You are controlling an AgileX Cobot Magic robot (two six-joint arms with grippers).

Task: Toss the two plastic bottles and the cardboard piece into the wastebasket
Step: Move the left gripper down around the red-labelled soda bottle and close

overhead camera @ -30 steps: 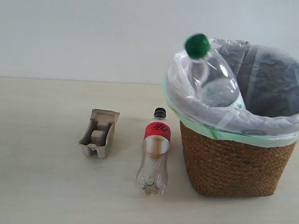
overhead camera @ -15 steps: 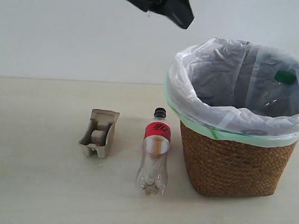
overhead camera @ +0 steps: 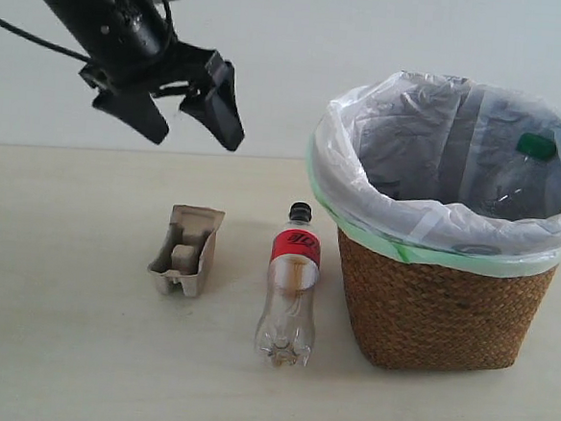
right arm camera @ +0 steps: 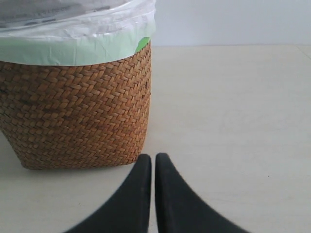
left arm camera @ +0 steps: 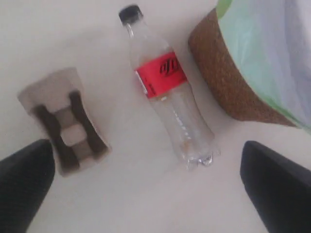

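Note:
The green-capped bottle [overhead camera: 526, 175] lies inside the wicker wastebasket [overhead camera: 437, 308], leaning on the white bag. The red-label bottle with the black cap [overhead camera: 290, 286] lies on the table just left of the basket, also seen in the left wrist view [left arm camera: 167, 87]. Left of it rests the cardboard piece [overhead camera: 186, 250], open side up, and the left wrist view shows it too [left arm camera: 65, 121]. My left gripper [overhead camera: 195, 130] hangs open and empty high above the cardboard piece. My right gripper [right arm camera: 153, 159] is shut and empty, low beside the wastebasket [right arm camera: 73, 111].
A pale wooden table [overhead camera: 59, 349] carries everything, with a plain white wall behind it. The wastebasket's bag rim [overhead camera: 356, 225] with its green edge folds over the wicker.
The green-capped bottle dropped from the rim down into the wastebasket. My left gripper then swung left and downward, from above the basket's edge to above the cardboard piece.

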